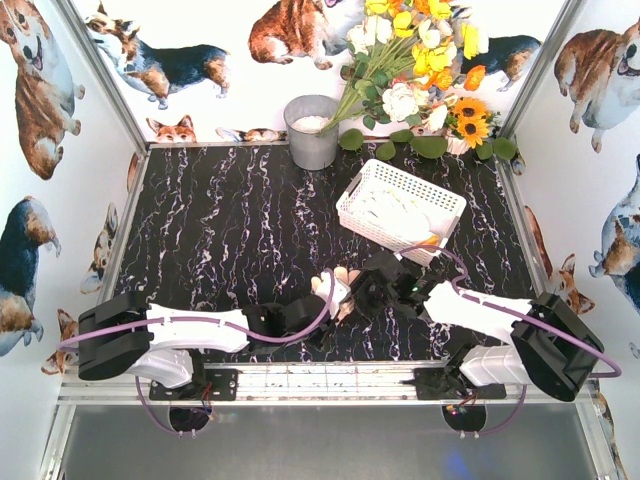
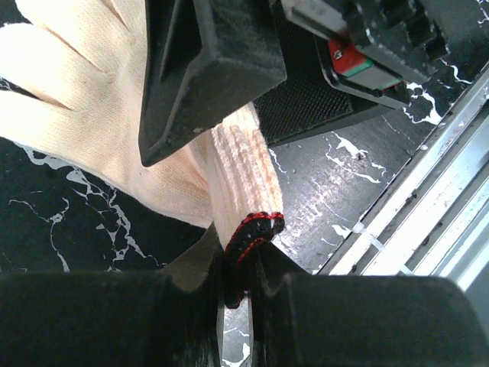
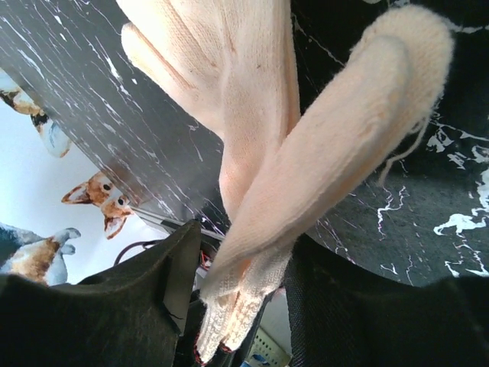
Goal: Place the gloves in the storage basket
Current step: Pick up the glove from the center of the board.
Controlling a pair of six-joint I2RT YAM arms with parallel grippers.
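Observation:
A cream-white knit glove [image 1: 338, 285] is held up between my two grippers above the near middle of the black marble table. My left gripper [image 1: 322, 312] is shut on its red-and-black cuff edge [image 2: 248, 233], and the glove's palm [image 2: 92, 115] spreads away to the upper left. My right gripper [image 3: 244, 260] has its jaws apart around the glove [image 3: 306, 176]. There is a gap on the left side, and the right finger [image 3: 344, 306] is touching the knit. The white slotted storage basket [image 1: 420, 183] stands behind to the right and holds other gloves [image 1: 395, 212].
A grey metal bucket [image 1: 312, 130] stands at the back middle. A bunch of artificial flowers [image 1: 420, 70] leans over the back right corner. An aluminium rail [image 1: 340, 375] runs along the near edge. Corgi-print walls close in the left, right and back.

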